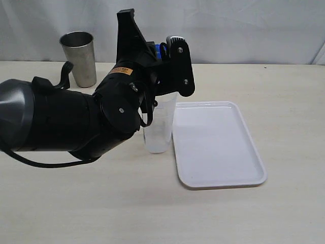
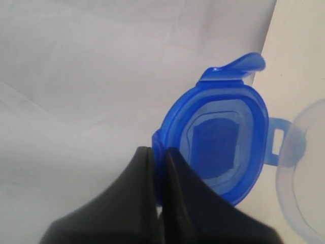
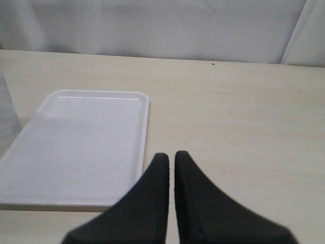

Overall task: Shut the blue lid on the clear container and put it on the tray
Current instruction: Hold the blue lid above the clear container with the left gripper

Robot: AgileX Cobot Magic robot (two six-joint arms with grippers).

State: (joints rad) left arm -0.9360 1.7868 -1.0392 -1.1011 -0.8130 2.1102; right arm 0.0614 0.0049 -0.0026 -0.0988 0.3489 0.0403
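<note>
The clear container stands upright on the table, just left of the white tray. My left gripper hovers above its mouth, shut on an edge of the blue lid. In the left wrist view the fingertips of the left gripper pinch the rim of the blue lid. The lid's underside faces the camera, one flap sticks up, and the container's rim shows blurred beside it. My right gripper is shut and empty, well above the table beside the tray.
A steel cup stands at the back left, behind the left arm. A white cloth backdrop closes off the far edge of the table. The left arm's bulk hides the table left of the container.
</note>
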